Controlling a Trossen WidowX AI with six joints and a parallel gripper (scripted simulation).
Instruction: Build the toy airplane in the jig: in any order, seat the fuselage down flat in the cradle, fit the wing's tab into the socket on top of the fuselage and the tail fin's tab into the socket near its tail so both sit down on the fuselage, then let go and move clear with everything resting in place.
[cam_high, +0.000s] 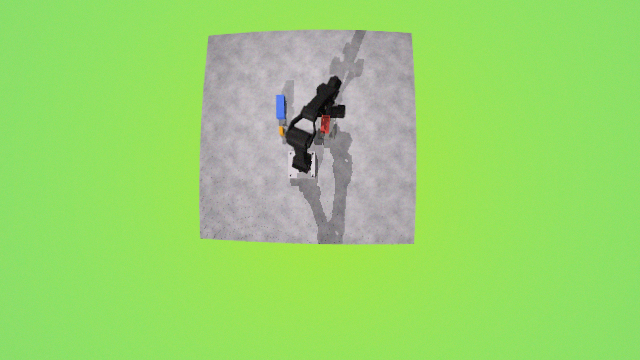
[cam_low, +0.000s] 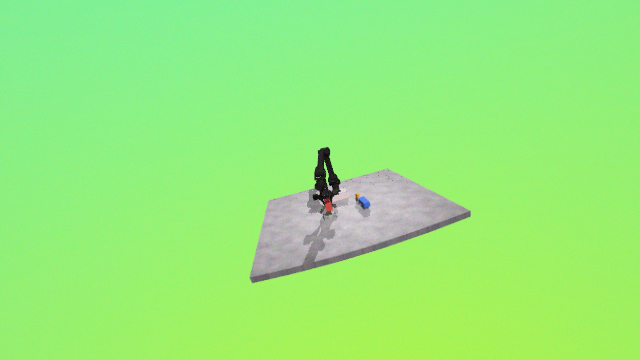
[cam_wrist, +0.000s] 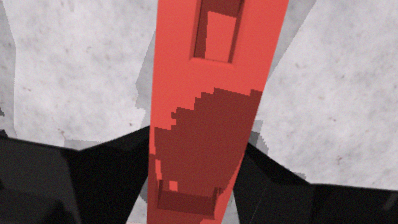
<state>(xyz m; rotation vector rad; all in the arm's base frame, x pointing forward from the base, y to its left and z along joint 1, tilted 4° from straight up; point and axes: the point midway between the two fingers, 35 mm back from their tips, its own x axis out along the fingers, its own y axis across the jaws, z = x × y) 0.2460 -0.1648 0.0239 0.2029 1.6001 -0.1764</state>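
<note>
The red fuselage is between the fingers of my gripper, which is shut on it near its tail. Its two sockets face up in the wrist view, the larger at the top edge and the other at the bottom. The cradle is mostly hidden; small pale and grey parts show around the fuselage in the top and exterior views, and I cannot tell whether the fuselage touches them. The blue wing and the orange tail fin are apart from the fuselage, close together.
The black arm rises from a pale base plate. The wing and fin lie to the left of the arm in the top view. Dark arm shadows cross the grey table top.
</note>
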